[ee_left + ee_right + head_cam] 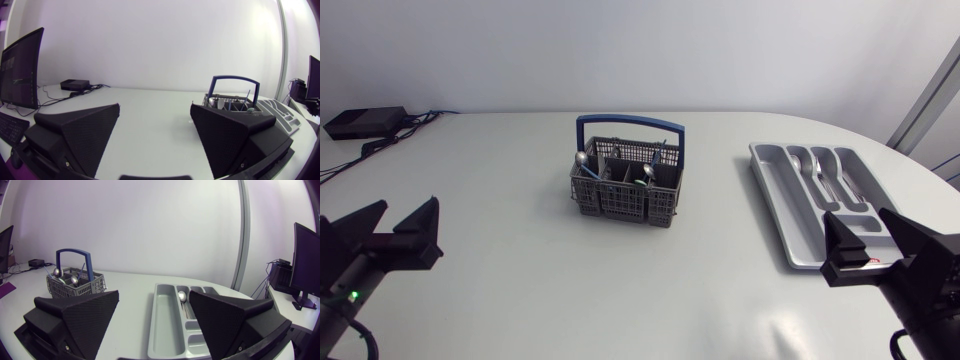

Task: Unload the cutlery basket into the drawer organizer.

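Your left pincer [407,204] at 8 o'clock and right pincer [855,213] at 4 o'clock stand spread, pinching nothing, over the white bench [510,170]. At 3 o'clock lies the grey drawer organizer [772,190]. The cutlery basket [625,195] stands mid-bench, with spoons [582,158] inside.

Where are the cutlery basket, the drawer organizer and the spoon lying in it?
cutlery basket [620,200]: head view, on its grey mesh front wall.
drawer organizer [786,205]: head view, on the bare floor of its long outer compartment.
spoon [182,296]: right wrist view, on its bowl.
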Tool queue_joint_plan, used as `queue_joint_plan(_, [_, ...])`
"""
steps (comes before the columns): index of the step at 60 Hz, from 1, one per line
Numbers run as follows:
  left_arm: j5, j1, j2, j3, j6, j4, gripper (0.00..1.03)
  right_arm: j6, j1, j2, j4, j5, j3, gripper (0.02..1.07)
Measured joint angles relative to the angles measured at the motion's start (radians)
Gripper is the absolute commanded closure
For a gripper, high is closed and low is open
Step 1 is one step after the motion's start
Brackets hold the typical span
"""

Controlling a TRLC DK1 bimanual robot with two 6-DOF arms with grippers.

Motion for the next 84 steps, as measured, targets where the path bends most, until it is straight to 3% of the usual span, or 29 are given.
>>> queue_joint_plan(20, [0.003, -0.091, 0.583, 0.394, -0.044, -0.038, 0.10, 0.044, 0.079, 0.499, 0.098, 0.050, 0.248, 0.06])
queue_joint_plan(27, [0.004, -0.124, 0.760, 0.514, -0.044, -0.071, 0.10, 0.064, 0.145, 0.618, 0.097, 0.124, 0.319, 0.06])
queue_joint_plan(36, [0.008, -0.131, 0.954, 0.649, -0.022, -0.087, 0.13, 0.065, 0.248, 0.758, 0.050, 0.217, 0.442, 0.06])
queue_joint_plan(45, [-0.005, -0.140, 1.190, 0.822, 0.050, -0.192, 0.12, 0.064, 0.338, 0.924, -0.059, 0.258, 0.589, 0.06])
queue_joint_plan(49, [-0.005, -0.142, 1.274, 0.894, 0.095, -0.263, 0.09, 0.064, 0.364, 0.986, -0.123, 0.241, 0.647, 0.06])
queue_joint_plan(53, [0.063, -0.135, 1.356, 0.982, 0.146, -0.353, 0.09, 0.059, 0.370, 1.041, -0.196, 0.167, 0.702, 0.06])
queue_joint_plan(62, [0.222, -0.100, 1.464, 1.107, 0.180, -0.375, 0.11, 0.044, 0.369, 1.163, -0.263, 0.087, 0.804, 0.06])
queue_joint_plan(68, [0.270, -0.112, 1.466, 1.115, 0.198, -0.318, 0.18, 0.044, 0.359, 1.236, -0.270, 0.025, 0.840, 0.06])
queue_joint_plan(84, [0.282, -0.263, 1.466, 1.099, 0.224, -0.125, 0.45, 0.041, 0.342, 1.330, -0.273, -0.026, 0.847, 0.06])
